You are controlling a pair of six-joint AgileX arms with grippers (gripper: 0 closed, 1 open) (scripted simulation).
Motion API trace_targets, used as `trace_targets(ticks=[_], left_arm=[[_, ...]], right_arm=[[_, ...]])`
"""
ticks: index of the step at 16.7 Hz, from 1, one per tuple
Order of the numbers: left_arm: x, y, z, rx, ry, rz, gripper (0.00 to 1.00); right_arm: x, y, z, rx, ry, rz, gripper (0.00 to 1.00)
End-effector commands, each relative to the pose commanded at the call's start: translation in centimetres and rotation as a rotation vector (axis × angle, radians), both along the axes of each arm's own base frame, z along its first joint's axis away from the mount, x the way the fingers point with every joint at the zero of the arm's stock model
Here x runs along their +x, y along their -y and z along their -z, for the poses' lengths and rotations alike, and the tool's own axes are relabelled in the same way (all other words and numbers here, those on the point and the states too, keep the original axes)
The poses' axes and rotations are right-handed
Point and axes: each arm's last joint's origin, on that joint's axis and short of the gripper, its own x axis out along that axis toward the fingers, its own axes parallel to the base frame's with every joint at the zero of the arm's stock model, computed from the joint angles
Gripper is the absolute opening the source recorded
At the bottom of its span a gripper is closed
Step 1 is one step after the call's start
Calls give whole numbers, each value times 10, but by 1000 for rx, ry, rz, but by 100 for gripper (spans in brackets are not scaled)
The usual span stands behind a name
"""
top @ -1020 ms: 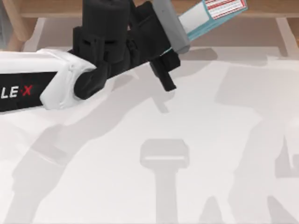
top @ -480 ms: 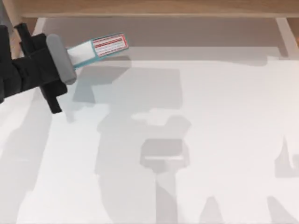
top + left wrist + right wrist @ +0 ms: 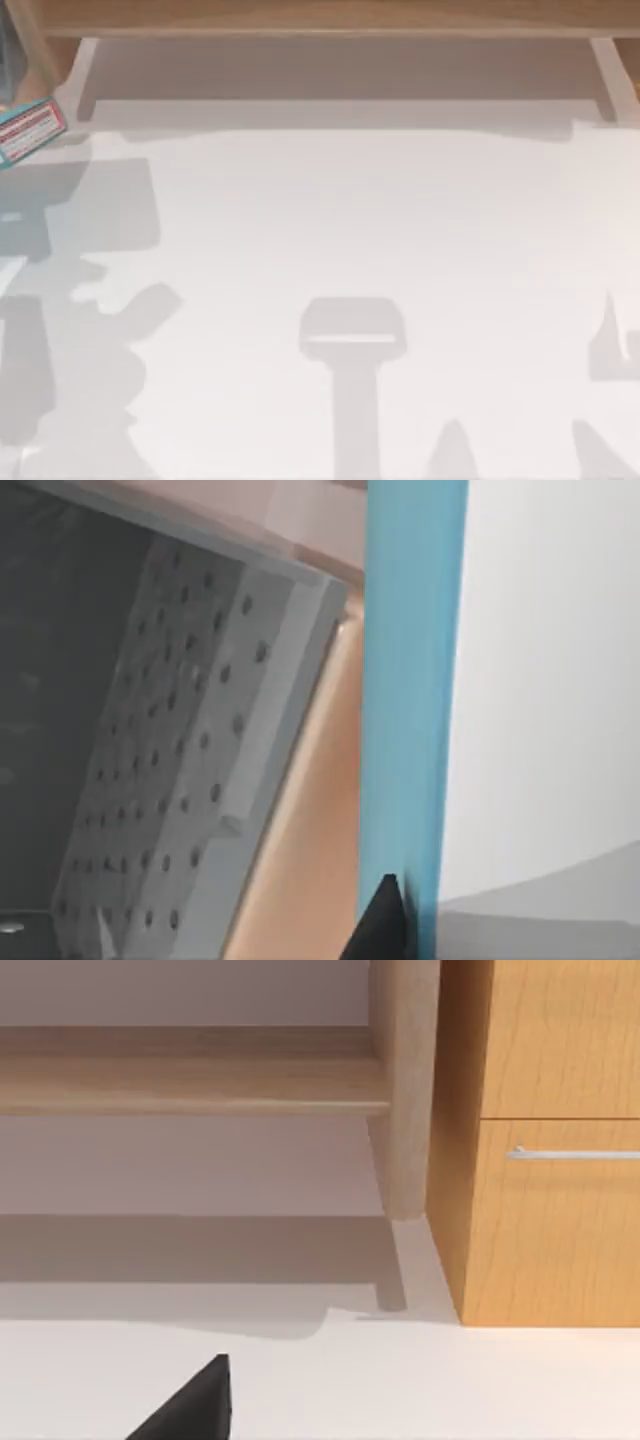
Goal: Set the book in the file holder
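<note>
The bench is a plain white surface crossed by grey shadows. Along its far edge runs a long wooden shelf board on pale uprights. The right wrist view looks across the white surface to that shelf and to a wooden cabinet with a drawer bearing a metal handle.

The left pincer shows in the left wrist view as a single dark fingertip lying against the teal edge of the book. How far its fingers are spread cannot be told. A dark fingertip of the right pincer sits low over the white surface near the shelf, and its opening cannot be told either.

In the top view the book is at the far left edge of the bench, near the shelf's left upright, with its red-and-white striped end showing. Its long axis runs slantwise, the striped end pointing toward the right and the far side. Just beside it in the left wrist view stands the file holder, with a tan wall and a dark grey, dotted inside.
</note>
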Motion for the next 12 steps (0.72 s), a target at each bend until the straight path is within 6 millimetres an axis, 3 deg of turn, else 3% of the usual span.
trace_targets(ticks=[3,6,12], left_arm=[[-4,-37,-10,113,85,-64,0],[9,-60,-21,228,173,-68,0],[49,-68,-13,342,243,16,0]], right_arm=[[0,0,0,0,0,0,100],[0,0,0,0,0,0,100],[0,0,0,0,0,0,100]])
